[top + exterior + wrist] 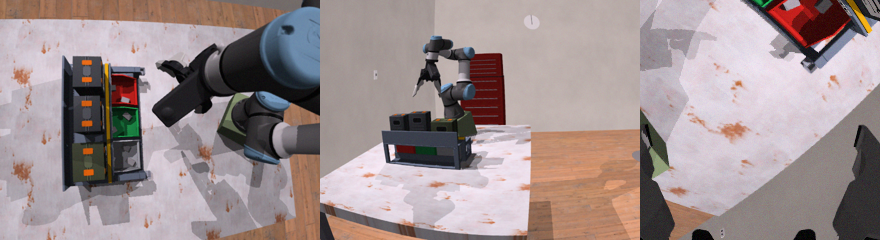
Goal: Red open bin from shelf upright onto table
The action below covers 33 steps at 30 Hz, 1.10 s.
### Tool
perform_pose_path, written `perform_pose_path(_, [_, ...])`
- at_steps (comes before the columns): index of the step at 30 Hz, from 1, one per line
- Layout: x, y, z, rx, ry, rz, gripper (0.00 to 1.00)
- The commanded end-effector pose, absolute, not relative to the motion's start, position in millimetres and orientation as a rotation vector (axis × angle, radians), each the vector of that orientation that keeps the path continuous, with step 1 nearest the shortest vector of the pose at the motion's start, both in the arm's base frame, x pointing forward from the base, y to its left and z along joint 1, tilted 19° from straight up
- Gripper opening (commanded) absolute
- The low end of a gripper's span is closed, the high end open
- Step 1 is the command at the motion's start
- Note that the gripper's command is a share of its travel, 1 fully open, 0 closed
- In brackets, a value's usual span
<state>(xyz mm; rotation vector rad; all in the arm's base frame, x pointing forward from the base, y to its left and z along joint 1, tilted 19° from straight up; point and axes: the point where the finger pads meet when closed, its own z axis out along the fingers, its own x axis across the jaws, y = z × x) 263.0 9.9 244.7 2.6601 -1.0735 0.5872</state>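
Observation:
The red open bin (130, 87) (405, 149) (812, 39) sits upright in the lower front row of the blue-grey shelf (126, 69) (419, 138) (835, 48), at one end beside the green bin. Grey parts lie in it, one light part (125, 99) (790, 4) near its side wall. My gripper (180, 87) (426, 96) (753, 127) is open wide and empty. It hangs high above the table (165, 211) (475, 206) (705, 90), on the robot-base side of the shelf, pointing down. The bin is off toward the top right in the wrist view.
A green bin (131, 124) and a grey bin (126, 155) share the red bin's row. Two dark cases (95, 77) (96, 113) and an olive case (96, 155) stand on the upper level behind a yellow rail (108, 155). The green robot base block (226, 118) (468, 124) stands at the table's far end.

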Motion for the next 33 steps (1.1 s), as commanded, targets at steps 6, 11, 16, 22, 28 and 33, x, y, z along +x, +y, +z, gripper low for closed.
perform_pose_path(6, [268.1,8.7,242.5,2.713,-1.030,0.610,1.00])
perform_pose_path(11, [297.0,-3.7,218.3,2.810,-0.744,0.577,1.00])
perform_pose_path(16, [304.3,-6.8,212.2,2.832,-0.671,0.568,1.00])
perform_pose_path(22, [304.3,-6.8,212.2,2.832,-0.671,0.568,1.00])
perform_pose_path(28, [333.2,-19.2,188.0,2.900,-0.375,0.529,1.00])
perform_pose_path(33, [340.4,-22.3,181.9,2.913,-0.299,0.518,1.00])
